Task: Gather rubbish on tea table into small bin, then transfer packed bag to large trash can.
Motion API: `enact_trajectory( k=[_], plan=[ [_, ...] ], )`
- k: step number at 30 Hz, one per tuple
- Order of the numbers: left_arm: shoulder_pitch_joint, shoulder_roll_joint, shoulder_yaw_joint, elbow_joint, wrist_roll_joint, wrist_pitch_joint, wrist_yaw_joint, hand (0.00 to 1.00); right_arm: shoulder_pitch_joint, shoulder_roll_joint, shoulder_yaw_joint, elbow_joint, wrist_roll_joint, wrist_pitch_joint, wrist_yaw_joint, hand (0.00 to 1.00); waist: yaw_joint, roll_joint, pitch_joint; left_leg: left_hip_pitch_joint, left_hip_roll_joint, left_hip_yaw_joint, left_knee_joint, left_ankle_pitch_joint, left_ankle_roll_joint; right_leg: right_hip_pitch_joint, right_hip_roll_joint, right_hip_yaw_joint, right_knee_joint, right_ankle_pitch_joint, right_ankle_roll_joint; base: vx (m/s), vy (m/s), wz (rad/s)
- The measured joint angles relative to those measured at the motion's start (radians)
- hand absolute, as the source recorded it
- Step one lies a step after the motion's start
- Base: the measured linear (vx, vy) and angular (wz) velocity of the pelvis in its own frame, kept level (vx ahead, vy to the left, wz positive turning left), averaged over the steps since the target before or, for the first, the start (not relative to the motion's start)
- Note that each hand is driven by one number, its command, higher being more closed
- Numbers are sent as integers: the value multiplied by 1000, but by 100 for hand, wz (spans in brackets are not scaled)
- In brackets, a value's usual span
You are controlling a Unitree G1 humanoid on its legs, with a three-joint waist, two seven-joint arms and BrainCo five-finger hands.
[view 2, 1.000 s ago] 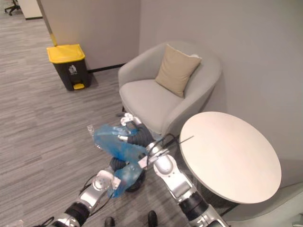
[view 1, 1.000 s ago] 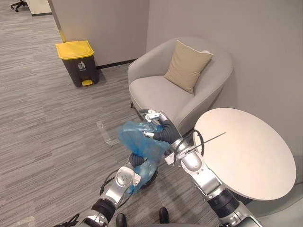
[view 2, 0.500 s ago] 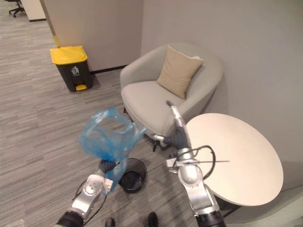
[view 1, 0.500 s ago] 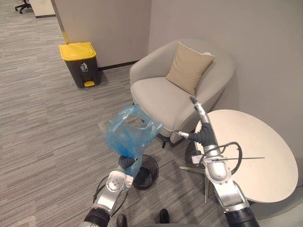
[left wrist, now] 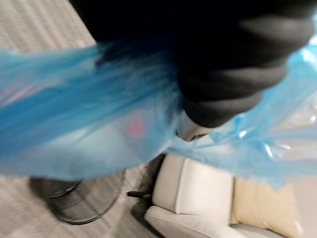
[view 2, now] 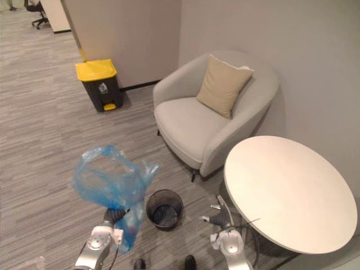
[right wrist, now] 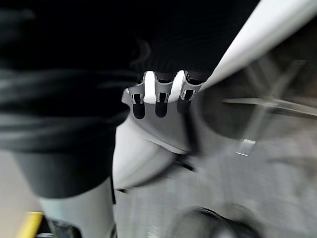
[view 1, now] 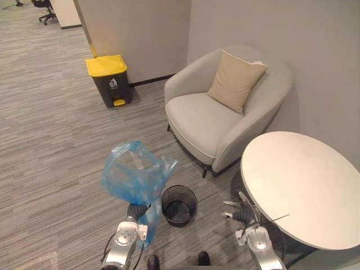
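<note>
A blue plastic bag (view 1: 135, 175), puffed up with its mouth loose at the top, hangs in the air over the carpet. My left hand (view 1: 136, 212) is shut on its gathered lower part, and the blue film (left wrist: 99, 119) wraps round the hand's dark cover. The small black mesh bin (view 1: 179, 205) stands on the floor just right of the bag. The large dark trash can (view 1: 109, 79) with a yellow lid stands far off by the wall. My right hand (view 1: 242, 210) is low beside the table edge, its fingers (right wrist: 156, 100) straight and holding nothing.
The round white tea table (view 1: 304, 185) is at the right with a bare top. A grey armchair (view 1: 216, 121) with a beige cushion (view 1: 236, 81) stands behind the bin. Grey carpet (view 1: 50, 140) stretches between the bag and the trash can.
My right hand has let go of the bag and dropped beside the table. The left hand alone now holds the bag, further left. The camera has shifted.
</note>
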Motion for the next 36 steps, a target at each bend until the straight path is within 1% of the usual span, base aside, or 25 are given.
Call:
enact_trajectory(
  k=[3, 7, 11, 13, 14, 16, 17, 18, 19, 20, 21, 22, 23, 24, 26, 27, 28, 29, 30, 31, 32, 33, 34, 35, 36],
  plan=[
    [8, 1, 37, 50, -18, 1, 1, 100, -17, 0, -1, 82, 11, 8, 3, 0, 2, -1, 11, 18, 0, -1, -1, -4, 3, 15, 0, -3, 1, -6, 3, 18, -1, 4],
    [17, 3, 50, 106, -35, 2, 1, 100, -43, -1, -2, 161, 17, 18, 2, 0, 9, -3, 37, 20, -1, 2, -1, -5, 6, 16, 0, 1, 5, -7, 4, 8, -1, 0],
    [17, 2, 78, 152, -36, 16, -1, 100, -68, -1, -2, 212, 17, 25, 1, 0, 21, -8, 91, 22, 0, 19, 1, -4, 7, 13, 2, 20, 6, 5, -4, 7, 3, -12],
    [10, 7, 91, 158, -38, 17, 0, 100, -91, -2, -2, 224, 17, 29, -4, 0, 27, -3, 122, 11, 1, 27, 2, -2, 9, -10, 3, 26, 27, 8, -1, -19, 7, -14],
    [7, 8, 91, 158, -38, 17, 1, 100, -93, -2, -2, 224, 18, 31, -6, 0, 27, -2, 123, 4, 1, 26, 2, 0, 10, -22, 3, 26, 40, 3, -1, -28, 9, 3],
    [-22, 8, 90, 157, -38, 17, 3, 100, -103, -1, 0, 225, 19, 37, -13, 0, 28, 0, 139, -35, -2, 12, 32, 2, 14, -84, 0, 27, 139, -40, 4, -22, 14, 24],
    [-31, 9, 90, 146, -40, 18, 4, 100, -104, 0, 5, 225, 29, 37, -15, 0, 31, -1, 148, -62, -6, -4, 65, -5, 25, -94, -8, 24, 170, -55, 21, -38, 9, 43],
    [-34, 9, 89, 126, -43, 17, 5, 100, -104, 0, 6, 225, 39, 37, -17, 0, 34, 3, 150, -78, 4, -9, 78, -9, 30, -95, -9, 19, 185, -74, 33, -28, 0, 94],
    [-49, 10, 88, 97, -49, 17, 5, 100, -92, 1, 11, 222, 39, 37, -18, 0, 33, 5, 158, -83, -5, -59, 90, -5, 29, -118, -6, 36, 389, -208, 10, 5, -20, 81],
    [-49, 10, 87, 96, -49, 17, 5, 100, -91, 1, 11, 223, 39, 37, -18, 0, 34, 5, 158, -82, -7, -63, 90, -5, 28, -118, -6, 37, 398, -215, 11, 41, -39, 103],
    [-46, 12, 88, 71, -57, 15, 8, 100, -88, 3, 13, 224, 39, 38, -18, 0, 49, -8, 152, -80, -22, -92, 90, 3, 21, -102, -10, 59, 422, -260, 15, 17, -78, 48],
    [-45, 10, 89, 58, -60, 14, 9, 100, -90, 2, 13, 224, 39, 38, -19, 0, 62, -17, 148, -87, -25, -98, 93, 9, 17, -91, -7, 78, 398, -271, 7, -33, -100, 51],
    [-43, 4, 89, 53, -70, 14, 12, 100, -115, -3, 14, 220, 39, 37, -21, 0, 79, -1, 150, -110, -14, -111, 103, 18, 11, -91, 5, 72, 362, -258, -9, -116, -102, 28],
    [-43, -4, 87, 51, -77, 14, 13, 100, -146, -8, 13, 206, 39, 36, -27, 0, 91, 22, 166, -141, -1, -133, 121, 26, 5, -92, 18, 46, 341, -241, -19, -120, -74, 32],
    [-42, -22, 80, 51, -84, 14, 12, 100, -160, -10, 13, 186, 39, 36, -35, 0, 94, 46, 181, -164, 6, -173, 123, 44, -7, -89, 29, 7, 334, -233, -28, -120, -82, 60],
    [-44, -30, 72, 51, -88, 14, 12, 100, -164, -10, 13, 187, 39, 36, -39, 0, 94, 58, 190, -168, 9, -199, 120, 65, -14, -77, 38, -29, 334, -227, -36, -108, -99, 76],
    [-42, -33, 68, 51, -92, 14, 12, 100, -168, -9, 13, 188, 38, 36, -40, 0, 94, 61, 192, -169, 12, -199, 114, 88, -17, -70, 41, -45, 334, -225, -40, -114, -96, 82],
    [-42, -35, 63, 47, -95, 14, 12, 100, -167, -10, 12, 188, 37, 36, -41, 0, 93, 61, 192, -163, 10, -197, 73, 150, -26, -61, 35, -81, 328, -220, -50, -148, -31, 88],
    [-54, -35, 43, 34, -95, 11, 13, 100, -165, -6, 9, 188, 37, 37, -46, 0, 90, 54, 194, -159, 10, -158, 44, 164, -38, -63, 13, -138, 312, -213, -68, -175, 0, 89],
    [-59, -36, 38, 33, -95, 11, 11, 100, -166, -5, 3, 191, 37, 39, -48, 0, 87, 42, 201, -176, 5, -110, 97, 125, -4, -66, -3, -159, 314, -210, -70, -171, 33, 100],
    [-67, -36, 35, 33, -95, 11, 9, 100, -168, -3, -3, 188, 38, 42, -55, 0, 79, 24, 212, -202, -17, -26, 230, 43, 43, -67, -46, -196, 320, -207, -66, -149, 9, 112],
    [-68, -36, 34, 32, -95, 11, 9, 100, -165, -5, -5, 187, 38, 42, -57, 0, 60, -4, 224, -205, -17, 49, 371, -45, 62, -58, -89, -235, 317, -201, -56, -130, 11, 120],
    [-72, -36, 30, 32, -95, 11, 9, 100, -154, -6, -8, 187, 38, 42, -58, 0, 52, -8, 225, -198, -5, 78, 417, -84, 59, -54, -102, -254, 312, -197, -49, -117, 52, 113],
    [-69, -37, 16, 33, -95, 10, 8, 100, -136, -13, -13, 188, 38, 42, -59, 0, 49, -1, 221, -179, 28, 118, 451, -135, 60, -55, -114, -287, 304, -189, -36, -71, 180, 102],
    [-72, -40, -3, 35, -95, 10, 5, 100, -118, -18, -28, 198, 37, 43, -58, 0, 49, 26, 220, -145, 61, 138, 407, -190, 30, -58, -107, -314, 298, -181, -14, -43, 217, 81]
  ],
)
